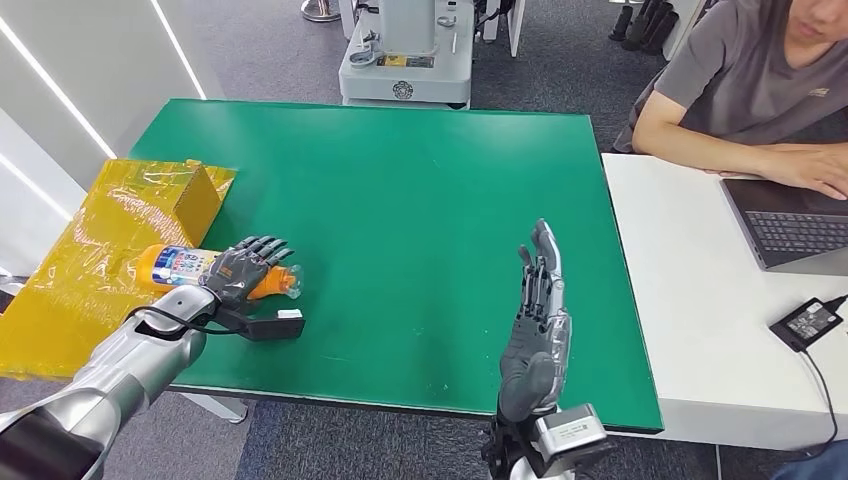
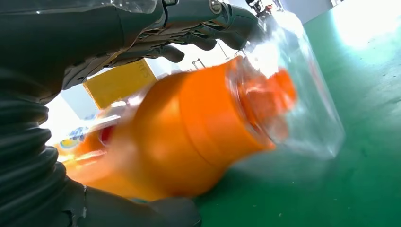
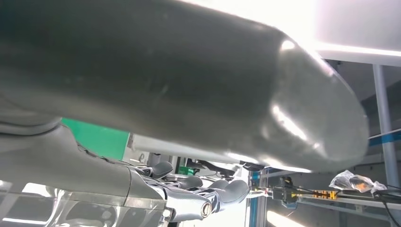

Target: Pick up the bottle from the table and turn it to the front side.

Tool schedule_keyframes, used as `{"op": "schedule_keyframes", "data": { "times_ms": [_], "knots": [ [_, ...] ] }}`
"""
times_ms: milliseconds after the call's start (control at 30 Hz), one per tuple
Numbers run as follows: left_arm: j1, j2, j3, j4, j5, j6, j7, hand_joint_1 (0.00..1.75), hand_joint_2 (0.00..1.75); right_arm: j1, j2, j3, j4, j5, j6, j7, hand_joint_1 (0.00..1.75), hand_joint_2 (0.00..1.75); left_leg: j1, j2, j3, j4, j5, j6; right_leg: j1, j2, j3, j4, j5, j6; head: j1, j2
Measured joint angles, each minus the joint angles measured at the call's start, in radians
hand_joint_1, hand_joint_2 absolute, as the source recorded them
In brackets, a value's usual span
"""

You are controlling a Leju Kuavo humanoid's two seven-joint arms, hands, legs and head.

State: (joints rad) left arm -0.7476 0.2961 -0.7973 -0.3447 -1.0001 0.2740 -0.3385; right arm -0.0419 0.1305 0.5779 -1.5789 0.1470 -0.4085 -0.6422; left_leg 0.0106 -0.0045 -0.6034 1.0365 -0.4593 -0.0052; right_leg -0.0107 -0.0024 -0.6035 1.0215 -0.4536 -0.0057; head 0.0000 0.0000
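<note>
Left hand [image 1: 243, 270] open over bottle [image 1: 190, 266] at eight o'clock: grip firmly mid-body before lifting. Right hand [image 1: 535, 320] spread, idle.

Green counter [image 1: 420, 190]: orange bottle [image 1: 185, 266] lies on its side near the left edge, partly on yellow tape-wrapped cardboard [image 1: 90, 260]. White counter [image 1: 690, 320] just beside it on the right w/ laptop [image 1: 795, 225] & black power adapter [image 1: 808, 322].

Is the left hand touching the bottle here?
Touching. In the left wrist view the fingers lie over the orange bottle and the thumb sits under it; the head view shows the left hand open over it.
</note>
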Motion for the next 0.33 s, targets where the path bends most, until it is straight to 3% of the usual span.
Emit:
{"op": "schedule_keyframes", "data": {
  "times_ms": [333],
  "knots": [
    [-0.002, 0.007, 0.005, 0.001, -0.022, 0.009, 0.006, 0.00, 1.75, 0.000, 0.000, 0.000, 0.005, -0.002, -0.004, -0.010, 0.00, 0.00, 0.000, 0.001, 0.001, 0.000, 0.000, 0.000, 0.000, 0.001, 0.000, 0.001, 0.000, 0.000, 0.000, 0.000]
  ]
}}
